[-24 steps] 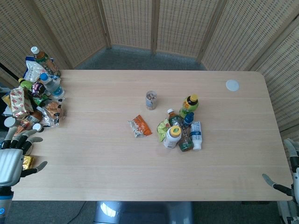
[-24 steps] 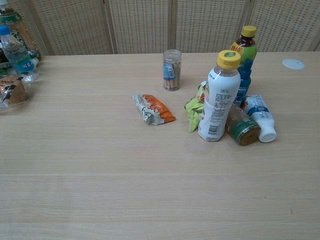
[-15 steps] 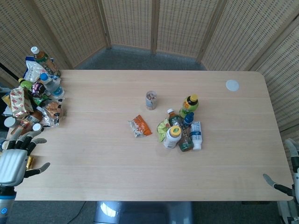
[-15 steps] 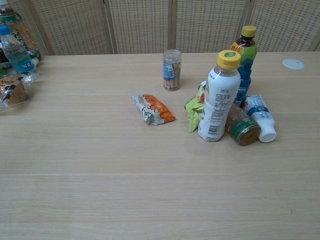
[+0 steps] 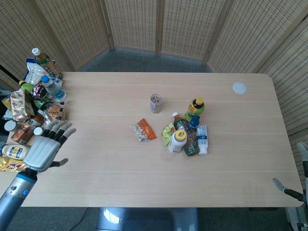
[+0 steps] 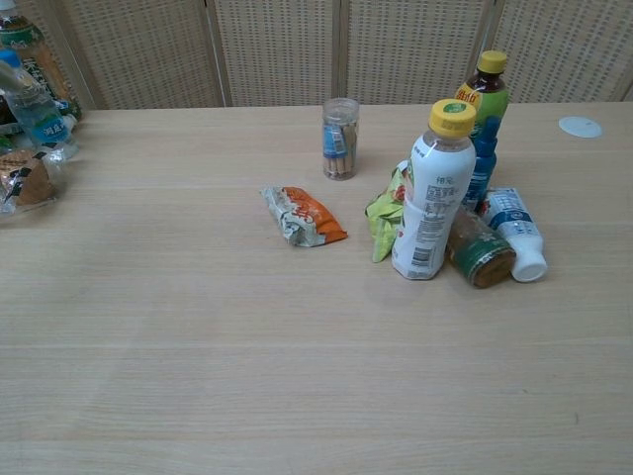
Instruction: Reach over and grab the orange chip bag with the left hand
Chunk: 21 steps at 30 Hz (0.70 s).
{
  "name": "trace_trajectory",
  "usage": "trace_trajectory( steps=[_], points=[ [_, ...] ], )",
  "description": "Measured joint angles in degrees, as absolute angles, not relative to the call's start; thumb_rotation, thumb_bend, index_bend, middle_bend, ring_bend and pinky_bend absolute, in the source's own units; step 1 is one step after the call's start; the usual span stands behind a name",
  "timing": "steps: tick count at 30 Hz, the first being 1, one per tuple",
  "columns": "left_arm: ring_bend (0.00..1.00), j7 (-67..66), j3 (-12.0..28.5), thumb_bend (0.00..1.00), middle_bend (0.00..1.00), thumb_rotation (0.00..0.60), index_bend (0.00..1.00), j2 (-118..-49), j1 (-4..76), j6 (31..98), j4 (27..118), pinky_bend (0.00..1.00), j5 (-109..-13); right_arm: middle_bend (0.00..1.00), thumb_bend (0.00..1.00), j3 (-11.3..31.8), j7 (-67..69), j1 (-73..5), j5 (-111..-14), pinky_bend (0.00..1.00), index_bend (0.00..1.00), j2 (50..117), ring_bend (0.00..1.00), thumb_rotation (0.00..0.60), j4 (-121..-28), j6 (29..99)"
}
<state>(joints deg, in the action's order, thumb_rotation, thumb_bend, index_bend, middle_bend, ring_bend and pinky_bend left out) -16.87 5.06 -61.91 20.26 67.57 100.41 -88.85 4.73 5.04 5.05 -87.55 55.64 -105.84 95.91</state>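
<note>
Orange chip bag (image 5: 144, 129) lies flat mid-table, just left of the bottle cluster (image 5: 188, 134), untouched. Left hand (image 5: 45, 149) hovers at the table's left edge, fingers spread wide, holding nothing. So it's early reach stage; next it needs a long sweep across to the bag.

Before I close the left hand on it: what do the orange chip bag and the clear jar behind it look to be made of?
The orange chip bag looks like thin printed plastic film, slightly glossy: it lies crumpled with creases and a pale crimped end. The clear jar seems rigid transparent plastic, though glass is possible: stick-shaped contents show through its straight wall. The left hand holds nothing yet.
</note>
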Motion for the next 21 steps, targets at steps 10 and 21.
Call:
trace_trajectory(
  steps=[10,21],
  points=[
    [0.0,-28.96,9.45,0.0,0.0,0.6,0.08,-69.67,33.49,53.53,92.76,0.0,-82.41,0.0,0.0,5.14,6.26,5.28,-87.37,0.0,0.0,55.28,0.0,0.6,-105.73,96.55],
    [0.0,-35.24,10.29,0.0,0.0,0.6,0.07,-82.2,44.26,46.15,81.74,0.0,-79.28,0.0,0.0,5.47,8.49,5.76,-87.0,0.0,0.0,54.3,0.0,0.6,-105.57,97.27]
  ],
)
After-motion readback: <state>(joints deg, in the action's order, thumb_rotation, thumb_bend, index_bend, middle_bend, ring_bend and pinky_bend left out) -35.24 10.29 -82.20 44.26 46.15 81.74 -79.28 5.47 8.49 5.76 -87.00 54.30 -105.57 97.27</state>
